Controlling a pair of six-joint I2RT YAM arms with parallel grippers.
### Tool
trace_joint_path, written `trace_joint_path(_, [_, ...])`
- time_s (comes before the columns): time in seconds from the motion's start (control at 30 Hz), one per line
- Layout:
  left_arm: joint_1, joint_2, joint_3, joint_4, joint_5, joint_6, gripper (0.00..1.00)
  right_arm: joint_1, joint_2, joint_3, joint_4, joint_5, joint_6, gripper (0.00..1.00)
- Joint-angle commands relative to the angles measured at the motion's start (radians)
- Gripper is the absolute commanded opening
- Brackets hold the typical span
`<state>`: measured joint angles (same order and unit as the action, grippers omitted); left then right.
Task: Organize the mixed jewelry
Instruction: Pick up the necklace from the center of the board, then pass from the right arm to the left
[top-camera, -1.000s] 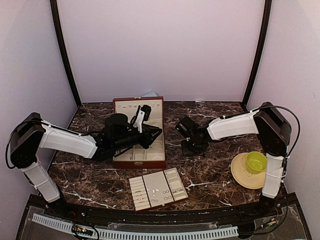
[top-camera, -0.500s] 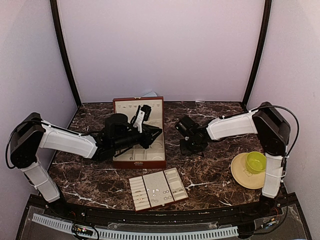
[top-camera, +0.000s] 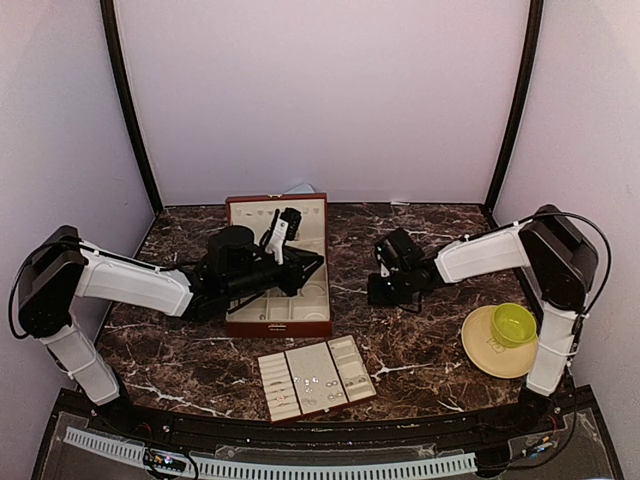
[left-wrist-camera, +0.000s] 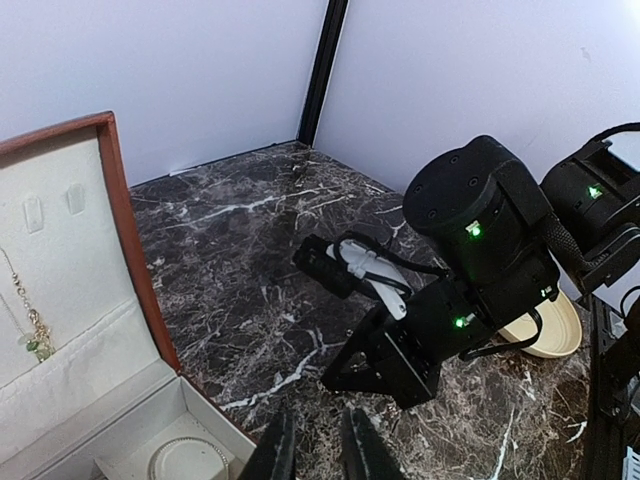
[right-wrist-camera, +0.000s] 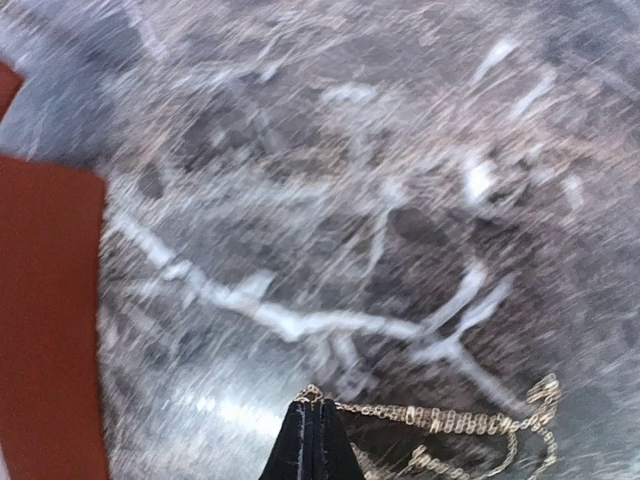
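Pinching gold chain (right-wrist-camera: 440, 420) at right gripper (right-wrist-camera: 312, 432) jaws' tips, trailing rightward

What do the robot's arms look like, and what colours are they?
Each arm has white link covers and chunky black joints. The left arm and right arm both end in a black pincer. Thin black cables loop along them, and small green lights glow on the right arm's wrist.

Even soft light, but a glare spot on the marble by the right gripper's tips; right wrist view motion-blurred, others sharp.
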<state>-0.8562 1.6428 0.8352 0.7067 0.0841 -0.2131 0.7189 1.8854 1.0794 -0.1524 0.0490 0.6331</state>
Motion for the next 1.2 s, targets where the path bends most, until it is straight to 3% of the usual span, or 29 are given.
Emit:
trace_joint_path(0.0, [0.003, -0.062, -0.005, 0.004, -0.016, 0.015, 0.2, -0.024, -0.087, -0.068, 0.142, -0.186, -0.007, 0.0])
trace_joint_path(0.27, [0.003, -0.076, -0.008, 0.011, -0.001, 0.01, 0.2, -0.074, -0.17, -0.168, 0.345, -0.387, 0.044, 0.0])
trace_joint_path(0.6, [0.002, -0.057, -0.006, 0.007, 0.026, 0.007, 0.21, -0.081, -0.239, -0.208, 0.421, -0.458, 0.073, 0.0])
trace_joint_path(0.83, [0.002, 0.008, 0.028, 0.025, 0.102, 0.012, 0.29, -0.08, -0.294, -0.233, 0.481, -0.486, 0.1, 0.0])
trace_joint_path(1.17, [0.003, 0.12, 0.103, 0.038, 0.161, 0.024, 0.32, -0.078, -0.325, -0.249, 0.547, -0.6, 0.099, 0.0])
